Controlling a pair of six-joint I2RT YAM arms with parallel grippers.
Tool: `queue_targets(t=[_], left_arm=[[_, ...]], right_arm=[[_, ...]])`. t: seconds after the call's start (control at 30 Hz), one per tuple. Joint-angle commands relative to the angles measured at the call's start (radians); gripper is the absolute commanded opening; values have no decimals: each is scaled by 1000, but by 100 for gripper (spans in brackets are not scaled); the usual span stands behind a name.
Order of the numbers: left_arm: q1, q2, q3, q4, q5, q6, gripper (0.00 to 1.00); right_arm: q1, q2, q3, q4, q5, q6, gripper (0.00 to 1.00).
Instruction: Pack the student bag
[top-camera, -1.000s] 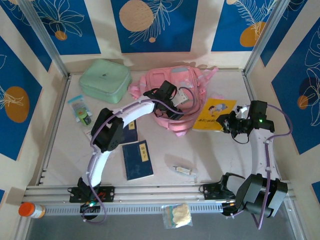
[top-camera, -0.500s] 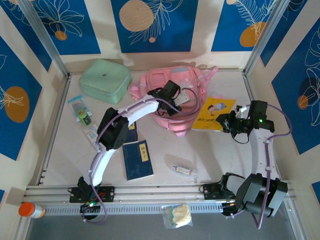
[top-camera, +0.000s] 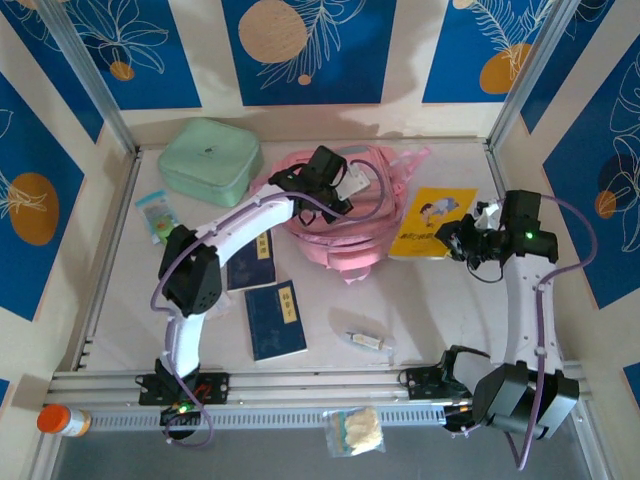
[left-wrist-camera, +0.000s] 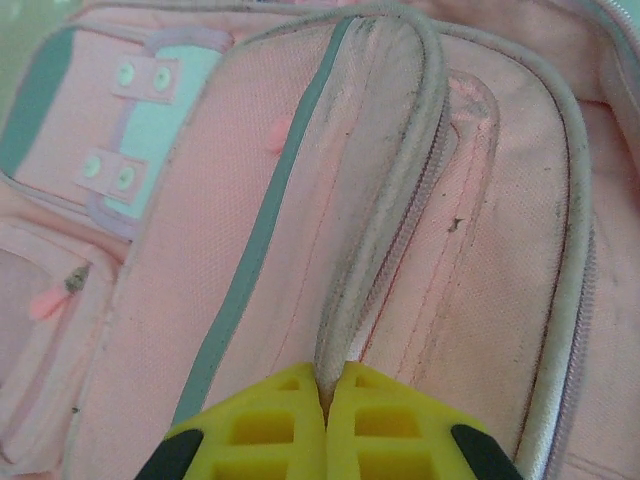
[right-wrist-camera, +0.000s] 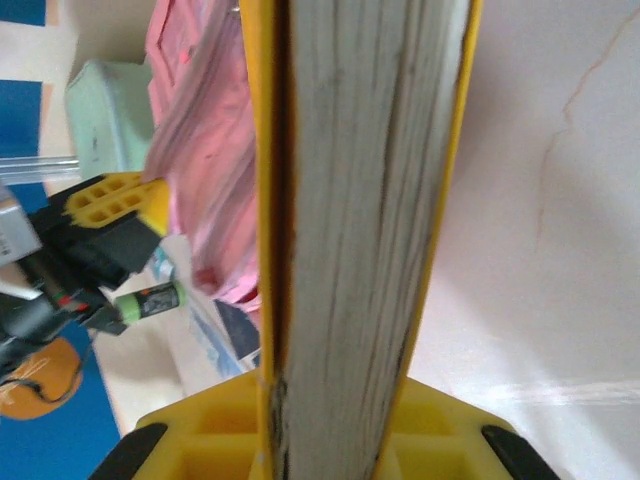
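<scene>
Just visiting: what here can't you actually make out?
- Inside the student bag: from above, pink folds and the left arm cover it; left wrist view, the left gripper is shut on a zip edge.
- Yellow book, cover: right wrist view, edge-on in the shut right gripper; print too small from above.
- Packet at the near edge, top view: contents too small.

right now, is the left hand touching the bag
Touching. Left wrist view: the left hand is shut on a fold of the bag, no gap.

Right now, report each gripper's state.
Left gripper: closed, pinching a flap edge of the student bag.
Right gripper: closed, holding the yellow book.
</scene>
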Motion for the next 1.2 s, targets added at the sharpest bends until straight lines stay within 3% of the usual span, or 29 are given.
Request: queue_targets(t=[0.0, 0.2, 0.33, 0.43, 0.67, 0.83, 1.0, 1.17], left_arm=[[8, -76, 57, -4, -58, -37, 0], [12, -94, 81, 46, -101, -55, 0], [16, -86, 148, 56, -96, -73, 0], [21, -77, 206, 58, -66, -82, 0], [25, -65, 264, 40, -30, -99, 0], [29, -64, 266, 43, -5, -111, 0], [30, -54, 267, 35, -1, -119, 0], [29, -43, 265, 28, -10, -116, 0]], right_arm=[[37, -44, 33, -119, 111, -47, 0], [126, -57, -1, -133, 98, -46, 0], [155, -34, -77, -1, -125, 11, 0], [196, -32, -162, 197, -256, 107, 0], [324, 104, -217, 573, -266, 215, 0], [409, 281, -196, 756, -178, 236, 0], [473, 445, -109, 844, -59, 220, 0], [497, 617, -46, 978, -50, 225, 3]])
